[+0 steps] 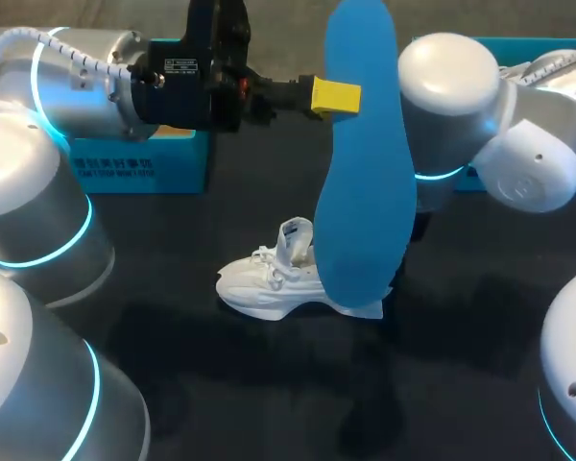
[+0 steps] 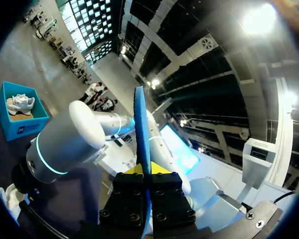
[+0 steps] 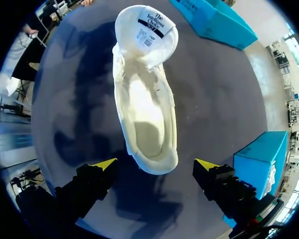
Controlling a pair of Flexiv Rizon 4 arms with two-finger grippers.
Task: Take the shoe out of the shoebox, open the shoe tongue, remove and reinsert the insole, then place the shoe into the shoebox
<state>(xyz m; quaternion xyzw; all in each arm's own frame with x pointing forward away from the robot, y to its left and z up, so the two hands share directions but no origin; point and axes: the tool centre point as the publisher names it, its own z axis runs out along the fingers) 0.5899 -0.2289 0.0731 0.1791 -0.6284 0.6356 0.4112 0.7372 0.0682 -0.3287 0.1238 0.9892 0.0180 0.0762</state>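
Observation:
A blue insole [image 1: 363,173] hangs upright over the table, with my left gripper [image 1: 334,96] shut on its upper edge. The left wrist view shows the insole [image 2: 141,124] edge-on between the closed fingers [image 2: 148,174]. The white shoe [image 1: 269,280] lies on the dark table under it, tongue [image 3: 147,30] pulled up and the inside bare. My right gripper [image 3: 155,164] stands open just above the shoe's [image 3: 144,104] heel, one finger on each side and not touching; in the head view the insole hides it. A blue shoebox [image 1: 144,168] stands at the back left.
A second blue box [image 1: 528,46] sits at the back right behind my right arm [image 1: 451,86]. In the left wrist view an open blue box [image 2: 21,119] holds another white shoe. The dark table [image 1: 221,384] stretches in front of the shoe.

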